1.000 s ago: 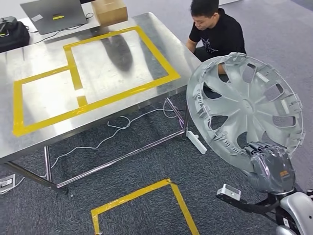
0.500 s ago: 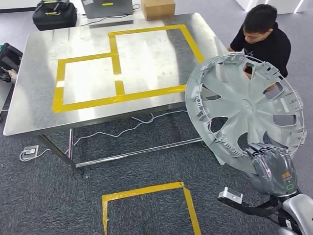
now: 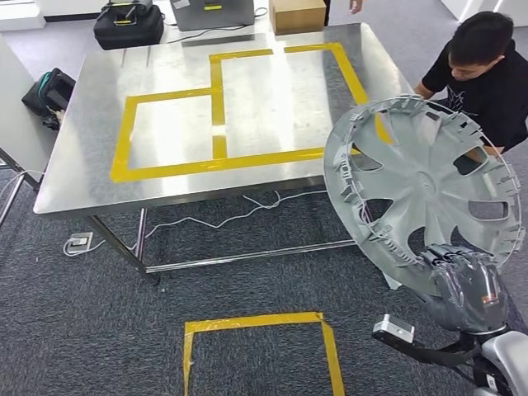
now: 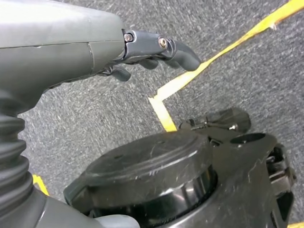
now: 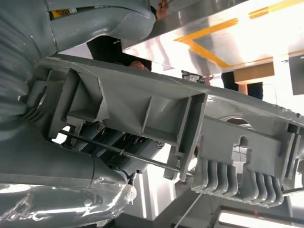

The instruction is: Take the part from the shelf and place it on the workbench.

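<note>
While right hand (image 3: 465,285) fingers grasp the wheel cover (image 3: 423,186), taped steel workbench (image 3: 81,165) stands on grey carpet (image 3: 74,330).

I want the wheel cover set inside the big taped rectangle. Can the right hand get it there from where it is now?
Probably not yet. The right hand holds the wheel cover off the workbench's near corner, over carpet; the taped rectangle lies further in. Nothing blocks it.

Grey carpet (image 3: 93,330) covers the floor, with a yellow tape square (image 3: 261,323) at 6 o'clock. The steel worktop (image 3: 74,177) fills the view toward 12 o'clock, marked with yellow tape rectangles (image 3: 214,161). White cables (image 3: 211,221) trail beneath it. A person (image 3: 492,82) crouches at 2 o'clock.
</note>
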